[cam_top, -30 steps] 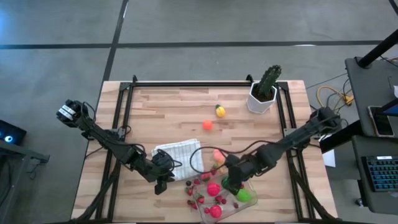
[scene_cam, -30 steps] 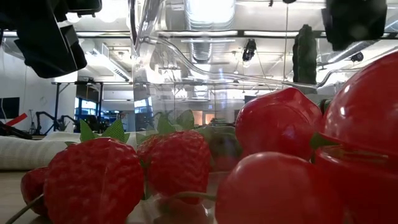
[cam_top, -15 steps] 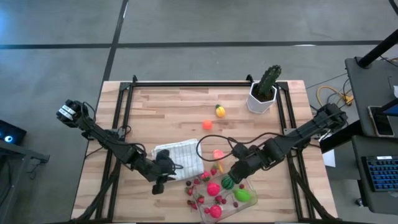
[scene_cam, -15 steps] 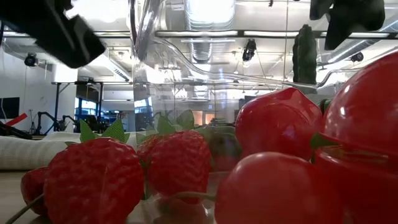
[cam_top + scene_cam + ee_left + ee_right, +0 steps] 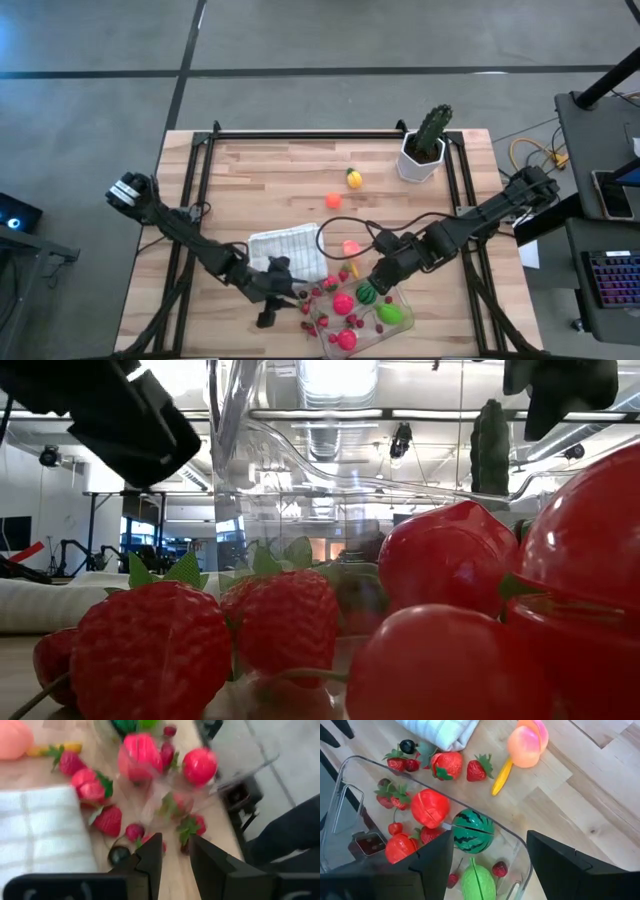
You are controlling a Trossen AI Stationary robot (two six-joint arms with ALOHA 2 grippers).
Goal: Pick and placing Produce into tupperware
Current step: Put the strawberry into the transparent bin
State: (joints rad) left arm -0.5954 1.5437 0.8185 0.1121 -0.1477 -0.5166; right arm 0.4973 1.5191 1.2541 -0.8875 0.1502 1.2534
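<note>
The clear tupperware (image 5: 408,318) sits near the table's near edge. It holds a striped green watermelon (image 5: 472,831), a red tomato-like piece (image 5: 431,808), a green fruit (image 5: 390,313) and small red pieces. Strawberries (image 5: 109,820) and berries lie on the wood beside it. A peach (image 5: 350,247), an orange ball (image 5: 333,200) and a yellow fruit (image 5: 353,178) lie farther off. My right gripper (image 5: 490,840) hovers open over the container's far rim (image 5: 420,789), above the watermelon. My left gripper (image 5: 175,852) hangs nearly closed over the loose strawberries, left of the container.
A folded white checked cloth (image 5: 288,255) lies just left of the container, close to my left arm. A cactus in a white pot (image 5: 425,145) stands at the far right corner. Bare wood lies across the far left of the table (image 5: 260,170).
My right gripper has drawn back up and toward the far edge, off the container, and the watermelon now shows lying inside it. My left gripper has moved toward the near edge and a little right, closer to the loose strawberries.
</note>
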